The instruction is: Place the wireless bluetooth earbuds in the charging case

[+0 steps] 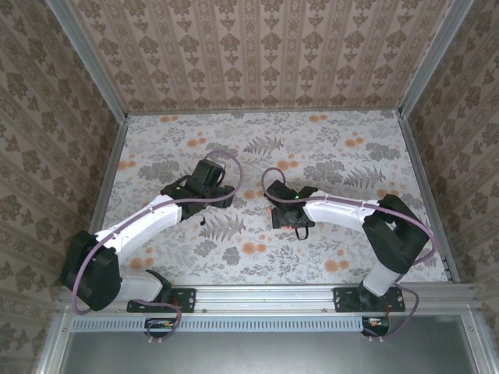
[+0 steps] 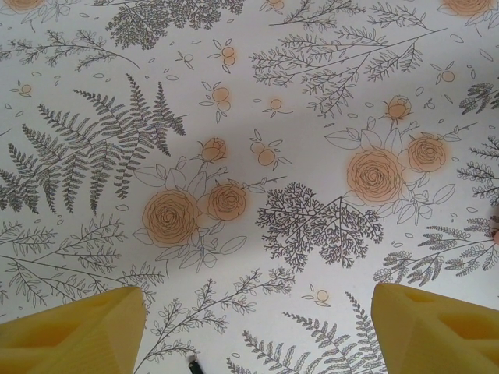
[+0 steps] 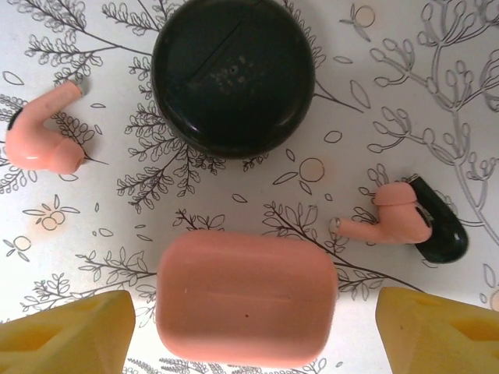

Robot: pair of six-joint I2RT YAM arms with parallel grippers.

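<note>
The right gripper (image 3: 253,312), spread, straddles the pink case (image 3: 245,288): centre it, then squeeze its sides gently; left gripper (image 2: 257,292) spread too.

— The case (image 3: 245,300)?
— Salmon-pink, shut, lying flat on the bench (image 3: 437,93).
— The earbuds?
— Pink, stemmed, outside it: one earbud (image 3: 40,136) each side, the other earbud (image 3: 390,222) likewise apart.

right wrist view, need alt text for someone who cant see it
A closed pink case lies between the open yellow fingers. Beyond it sits a black round disc, with a pink earbud at left and another pink earbud at right, beside a small black earbud.
</note>
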